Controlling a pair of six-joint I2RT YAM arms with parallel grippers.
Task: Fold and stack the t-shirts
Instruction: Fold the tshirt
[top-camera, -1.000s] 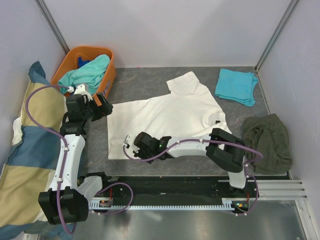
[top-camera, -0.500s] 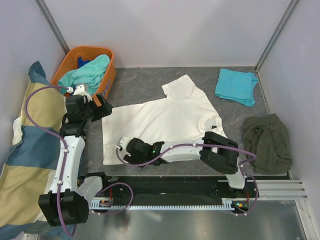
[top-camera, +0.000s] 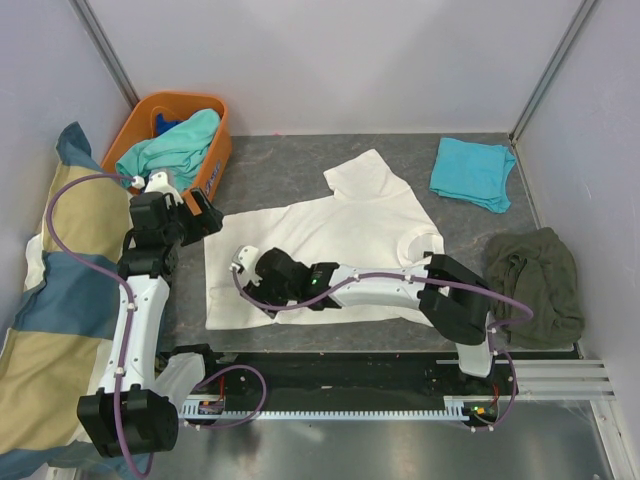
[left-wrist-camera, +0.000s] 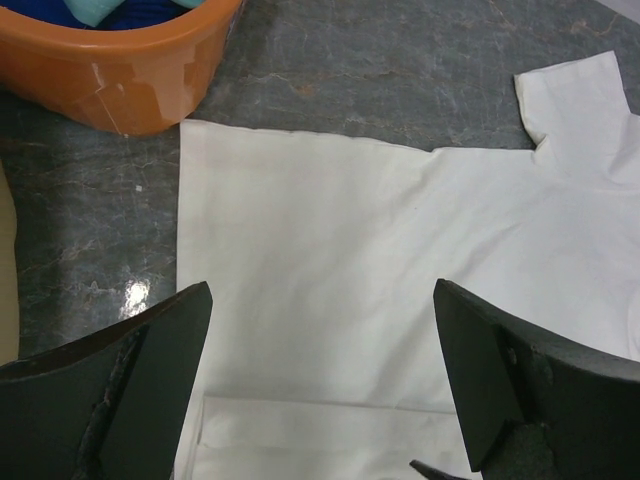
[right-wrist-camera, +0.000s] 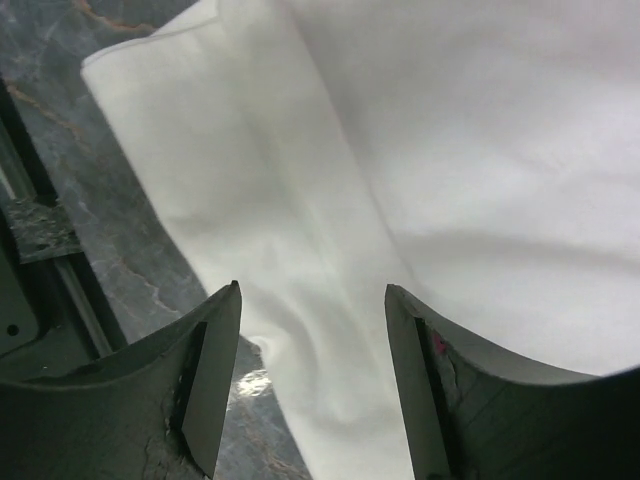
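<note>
Folding stage, early: cream-white t-shirt (top-camera: 340, 235) lies flat at centre of the top view, left gripper (left-wrist-camera: 322, 290) and right gripper (right-wrist-camera: 312, 288) both released over its left-of-frame edge; next move likely needs 2 clean hem pinches.

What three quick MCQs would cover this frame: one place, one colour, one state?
1. Where is the orange basket? A far-left corner B far-right corner C near edge, centre
2. Colour of the t-shirt spread flat mid-scene? A turquoise B olive C cream-white
3. Right gripper state? A shut on the t-shirt B open C not in view
Answers: 1 A, the top view shows it at far left. 2 C, the flat shirt reads cream-white in every view. 3 B, its jaws stand apart above the cloth, holding nothing.
</note>
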